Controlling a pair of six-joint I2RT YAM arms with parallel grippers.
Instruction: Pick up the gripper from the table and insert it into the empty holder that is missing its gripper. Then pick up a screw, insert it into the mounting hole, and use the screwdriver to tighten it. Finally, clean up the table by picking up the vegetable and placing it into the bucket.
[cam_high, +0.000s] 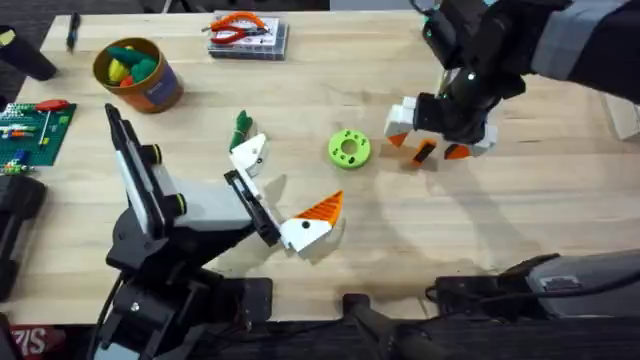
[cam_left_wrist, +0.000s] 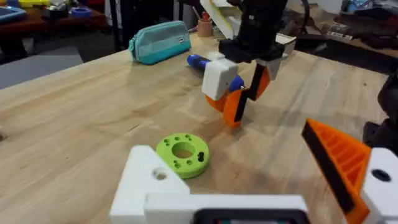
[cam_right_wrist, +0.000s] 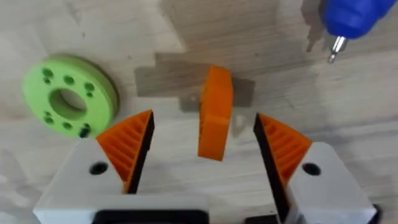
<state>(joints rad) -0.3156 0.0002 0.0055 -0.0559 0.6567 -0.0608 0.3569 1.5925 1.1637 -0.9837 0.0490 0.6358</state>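
Right hand (cam_high: 440, 135): positioned over the far right of the surface (cam_high: 520, 230), fingers spread apart, with a small orange part (cam_right_wrist: 215, 112) seen lying on the wood between them, ungripped. Blue-handled screwdriver (cam_right_wrist: 354, 18): located just beyond that hand. Lime-green disc (cam_high: 349, 148): laid flat near mid-surface, left of the right hand. Left hand (cam_high: 285, 195): held low near the centre, fingers wide apart and empty. Vegetable (cam_high: 241, 127): dark green, lying just beyond the left hand's far finger, well apart from the right hand. Bucket (cam_high: 138, 75): standing at the far left, toy items seen inside.
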